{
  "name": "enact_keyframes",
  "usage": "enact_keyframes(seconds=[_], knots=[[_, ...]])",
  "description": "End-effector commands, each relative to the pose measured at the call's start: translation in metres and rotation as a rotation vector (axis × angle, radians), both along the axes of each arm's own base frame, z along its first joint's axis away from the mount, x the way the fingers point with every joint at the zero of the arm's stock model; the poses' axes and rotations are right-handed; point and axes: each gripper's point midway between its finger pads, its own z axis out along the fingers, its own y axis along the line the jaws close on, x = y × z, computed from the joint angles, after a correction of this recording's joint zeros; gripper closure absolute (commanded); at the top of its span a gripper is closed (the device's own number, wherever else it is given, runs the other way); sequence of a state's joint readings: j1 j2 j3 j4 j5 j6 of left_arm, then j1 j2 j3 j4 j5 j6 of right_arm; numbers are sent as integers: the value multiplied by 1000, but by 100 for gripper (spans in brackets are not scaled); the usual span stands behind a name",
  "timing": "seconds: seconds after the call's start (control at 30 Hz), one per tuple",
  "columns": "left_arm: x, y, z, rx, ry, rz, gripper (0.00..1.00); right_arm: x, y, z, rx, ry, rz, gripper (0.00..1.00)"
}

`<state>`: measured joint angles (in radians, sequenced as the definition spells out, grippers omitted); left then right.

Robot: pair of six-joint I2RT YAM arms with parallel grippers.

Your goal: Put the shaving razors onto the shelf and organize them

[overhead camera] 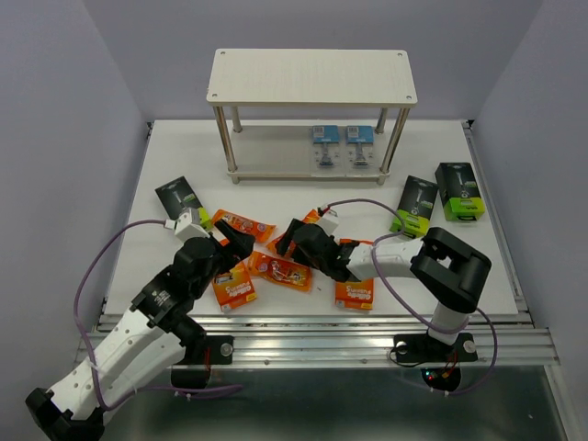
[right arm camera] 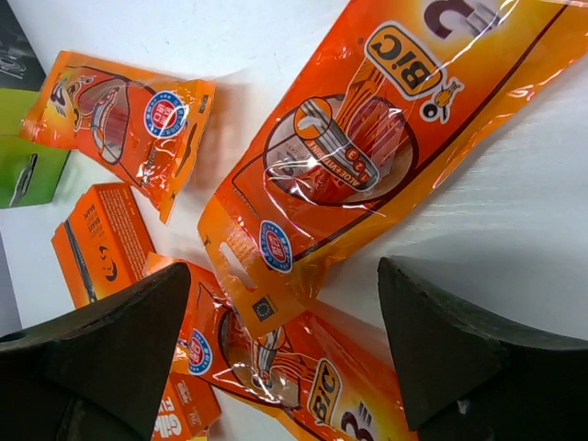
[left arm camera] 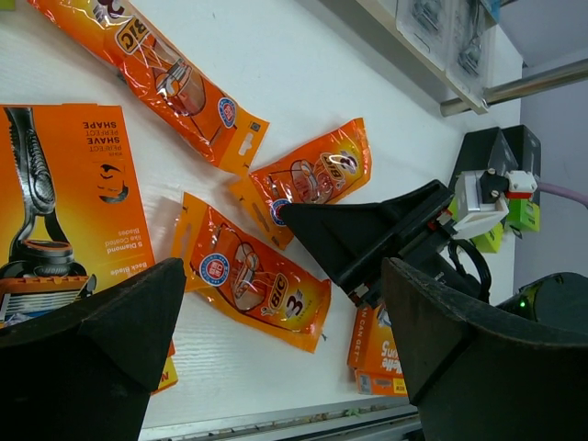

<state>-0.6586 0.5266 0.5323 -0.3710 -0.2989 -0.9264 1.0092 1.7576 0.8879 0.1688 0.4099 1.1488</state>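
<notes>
The right gripper (right arm camera: 283,274) hangs over an orange foil packet (right arm camera: 340,156) mid-table (overhead camera: 276,195), toward the near edge. Its jaws are spread wide astride the packet's hang-tab end and grip nothing, so picking up this razor pack looks to be the step in hand. The left gripper (left arm camera: 283,276) hovers just beside it, jaws wide and empty. The next move calls for a clean pinch on that thin foil, then a carry to the shelf (overhead camera: 310,75) at the far edge, where two blister packs (overhead camera: 323,138) sit on the lower board's right end.

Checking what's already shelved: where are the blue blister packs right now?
In the top view, both blue blister packs lie side by side on the lower board of the shelf, toward its right end.
</notes>
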Motion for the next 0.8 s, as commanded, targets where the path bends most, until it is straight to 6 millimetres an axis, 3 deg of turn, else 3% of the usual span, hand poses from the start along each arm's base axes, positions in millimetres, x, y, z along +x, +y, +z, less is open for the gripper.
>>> enact_keyframes(seconds=[0.0,0.47,0.77], knots=[[2,6,0,2,-12,28,1,4,10,-4,47,32,-49,16],[1,10,10,0,-44,37,1,-15,0,-48,25,198,-116,35],[-1,16,18,-14,-65,55,1,-12,-16,-65,-22,202,-188,55]])
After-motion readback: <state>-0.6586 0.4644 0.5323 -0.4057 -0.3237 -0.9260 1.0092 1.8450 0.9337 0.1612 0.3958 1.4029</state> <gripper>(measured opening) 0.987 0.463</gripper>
